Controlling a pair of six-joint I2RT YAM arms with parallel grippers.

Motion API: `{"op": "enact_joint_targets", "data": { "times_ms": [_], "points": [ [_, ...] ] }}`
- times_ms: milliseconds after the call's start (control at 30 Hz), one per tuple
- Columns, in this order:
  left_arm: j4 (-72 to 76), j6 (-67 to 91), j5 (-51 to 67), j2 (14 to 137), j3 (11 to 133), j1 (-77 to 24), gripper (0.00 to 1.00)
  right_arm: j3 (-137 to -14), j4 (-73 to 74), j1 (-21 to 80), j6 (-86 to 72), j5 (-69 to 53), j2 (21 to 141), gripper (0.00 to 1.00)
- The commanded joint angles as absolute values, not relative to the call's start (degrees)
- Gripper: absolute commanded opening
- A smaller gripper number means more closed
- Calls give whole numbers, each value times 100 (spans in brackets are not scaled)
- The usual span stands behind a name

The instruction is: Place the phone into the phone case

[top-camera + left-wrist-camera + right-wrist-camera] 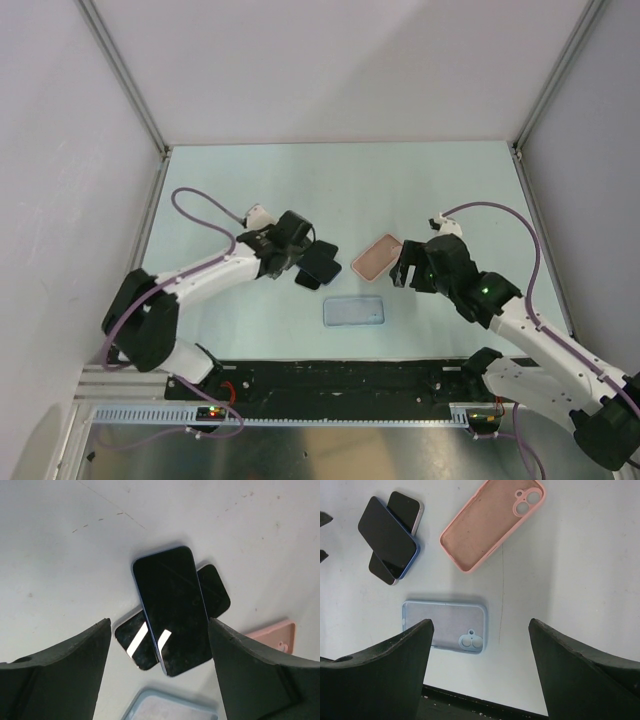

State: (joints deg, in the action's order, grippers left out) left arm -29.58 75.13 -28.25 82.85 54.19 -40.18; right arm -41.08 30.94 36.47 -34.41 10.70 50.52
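Near the middle of the counter, the phone [172,610] lies screen-up, crosswise on a second phone [137,647], ahead of the left fingers [70,675], which are spread wide and empty. The pink phone case [490,525] lies hollow-up just beside it toward the right edge. The right fingers [580,675] are also wide and empty. The phone is probably rigid, slick and fragile, so pinch its long edges where it overhangs.

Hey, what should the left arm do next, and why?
Probably lower the left gripper onto the blue-edged phone: its jaws stand open right above it, the phone lies crosswise on a second phone, and the pink phone case sits empty.
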Motion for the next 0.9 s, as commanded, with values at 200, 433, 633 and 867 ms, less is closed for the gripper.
{"op": "enact_joint_targets", "data": {
  "times_ms": [200,433,633,867],
  "points": [
    [-3395,7989,-2942,9592,6466,-3931,85,-4117,2935,3586,-3577,1149,5039,83],
    [-3451,7999,-2859,10169,6858,-3869,86,-4078,2990,3475,-3512,1138,4902,83],
    [-3439,7909,-2736,10436,7026,-3820,88,-4013,2911,3390,-3450,975,4850,83],
    [-3432,7813,-2618,10626,7160,-3788,88,-3933,2791,3353,-3435,830,4886,83]
  ]
}}
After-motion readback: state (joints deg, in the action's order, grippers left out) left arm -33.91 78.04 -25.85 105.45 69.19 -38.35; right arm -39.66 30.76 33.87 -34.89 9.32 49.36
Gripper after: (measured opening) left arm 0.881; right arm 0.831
